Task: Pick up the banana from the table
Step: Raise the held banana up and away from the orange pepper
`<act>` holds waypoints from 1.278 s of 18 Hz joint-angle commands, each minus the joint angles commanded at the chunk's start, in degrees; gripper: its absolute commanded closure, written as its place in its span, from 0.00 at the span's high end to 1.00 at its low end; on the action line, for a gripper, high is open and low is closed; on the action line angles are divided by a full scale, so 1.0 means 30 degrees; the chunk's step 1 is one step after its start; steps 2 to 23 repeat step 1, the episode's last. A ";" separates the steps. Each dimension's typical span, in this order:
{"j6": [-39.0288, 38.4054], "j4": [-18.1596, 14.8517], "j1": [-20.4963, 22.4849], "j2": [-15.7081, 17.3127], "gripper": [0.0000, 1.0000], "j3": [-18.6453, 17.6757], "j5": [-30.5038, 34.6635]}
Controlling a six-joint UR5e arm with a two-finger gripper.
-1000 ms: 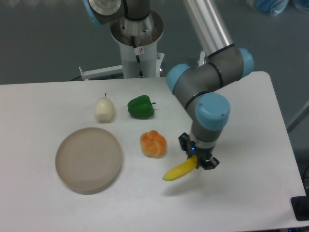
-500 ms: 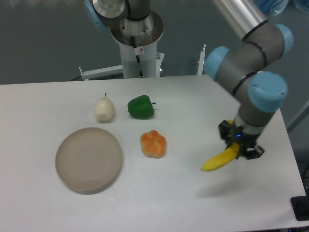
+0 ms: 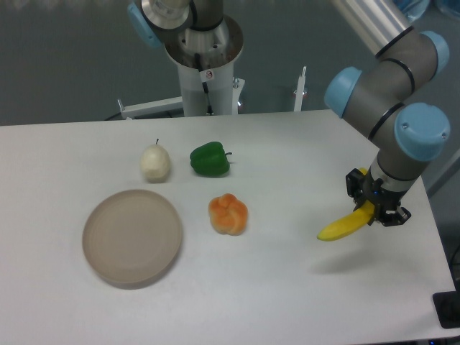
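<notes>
The bright yellow banana hangs above the white table near its right side, tilted with one end down to the left. My gripper is shut on the banana's middle. A faint shadow lies on the table below and left of the fruit, so the banana is off the surface.
A round beige plate sits at the left front. A lumpy orange fruit is in the middle, a green pepper and a pale pear behind it. The robot's base stands at the table's far edge.
The arm has carried the banana to the right and slightly upward, from beside the orange fruit to near the table's right edge. The grip has stayed shut.
</notes>
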 joint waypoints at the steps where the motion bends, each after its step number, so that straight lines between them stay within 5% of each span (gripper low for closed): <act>1: 0.0000 0.0000 -0.0029 0.0000 0.00 0.0000 0.0000; 23: 0.0000 0.0000 -0.0029 0.0000 0.00 0.0000 0.0000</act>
